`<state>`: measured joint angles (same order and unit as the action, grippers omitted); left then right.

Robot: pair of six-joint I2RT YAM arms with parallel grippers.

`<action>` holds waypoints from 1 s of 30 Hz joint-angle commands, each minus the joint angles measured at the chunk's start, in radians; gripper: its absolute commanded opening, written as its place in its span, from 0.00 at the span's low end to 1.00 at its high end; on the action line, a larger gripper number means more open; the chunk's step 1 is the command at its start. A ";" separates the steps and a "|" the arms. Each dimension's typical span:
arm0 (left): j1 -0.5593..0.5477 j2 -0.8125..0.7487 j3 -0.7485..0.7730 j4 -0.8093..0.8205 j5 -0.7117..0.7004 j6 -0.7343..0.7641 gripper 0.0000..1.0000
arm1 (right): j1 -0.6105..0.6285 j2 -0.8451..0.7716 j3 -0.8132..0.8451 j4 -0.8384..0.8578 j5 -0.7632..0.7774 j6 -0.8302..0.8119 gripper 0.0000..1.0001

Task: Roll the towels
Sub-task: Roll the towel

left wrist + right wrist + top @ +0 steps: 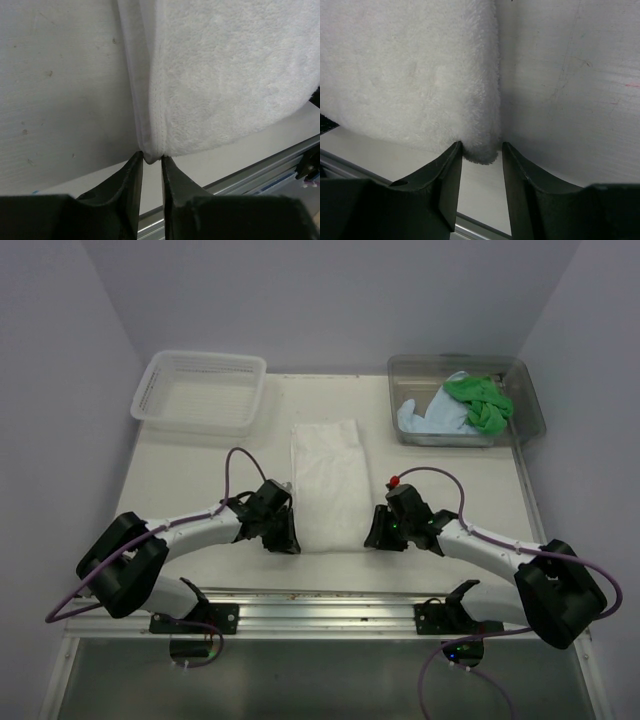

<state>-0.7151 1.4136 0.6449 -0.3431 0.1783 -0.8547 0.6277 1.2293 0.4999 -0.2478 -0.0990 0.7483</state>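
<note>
Lying flat in the middle of the pale surface (200, 470), a white towel (328, 485) forms a long strip running away from the two arms, with a second layer showing as a crease across its far third. Its nap is thick and fluffy, and the left edge has a stitched hem.

The left hand (283, 537) sits at the towel's near left corner. From the left wrist, its dark fingers (131, 185) stand only a narrow slit apart, with the hemmed corner nipped between their tips.

The right hand (381, 532) sits at the near right corner. From the right wrist, its fingers (451, 175) are partly open, wider than the corner that pokes between them. One tip touches the pile, while the other stands just clear, so nothing is gripped.

At the far right, a green towel (480, 400) lies crumpled on a blue towel (425, 420) inside a clear tub (530, 390). A white lattice basket (200, 390) stands at the far left, well apart from the strip.
</note>
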 commanded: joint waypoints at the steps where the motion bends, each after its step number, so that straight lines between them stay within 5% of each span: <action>1: -0.004 0.007 0.004 0.030 -0.031 -0.012 0.21 | 0.003 -0.016 -0.012 0.035 -0.008 0.017 0.38; 4: -0.006 0.005 0.009 0.024 -0.037 -0.014 0.11 | 0.006 -0.019 0.000 0.028 -0.018 0.000 0.34; 7: -0.006 0.007 0.012 0.021 -0.040 -0.018 0.04 | 0.009 -0.030 0.005 0.012 -0.007 -0.006 0.46; 12: -0.007 0.007 0.012 0.013 -0.045 -0.020 0.00 | 0.007 -0.025 -0.012 0.027 -0.007 0.005 0.47; 16: -0.007 0.008 0.013 0.006 -0.049 -0.018 0.00 | 0.007 -0.017 -0.006 0.018 -0.016 -0.006 0.21; 17: -0.007 0.007 0.015 0.004 -0.053 -0.021 0.00 | 0.007 -0.027 -0.001 0.006 -0.016 -0.009 0.07; 19: -0.007 -0.005 0.021 -0.004 -0.059 -0.024 0.00 | 0.009 -0.036 0.014 -0.007 -0.015 -0.020 0.00; 30: -0.006 -0.096 0.124 -0.102 -0.125 -0.064 0.00 | 0.007 -0.044 0.181 -0.179 0.093 -0.092 0.00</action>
<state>-0.7212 1.3457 0.7006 -0.4110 0.1127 -0.8967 0.6346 1.1954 0.6132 -0.3630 -0.0643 0.6987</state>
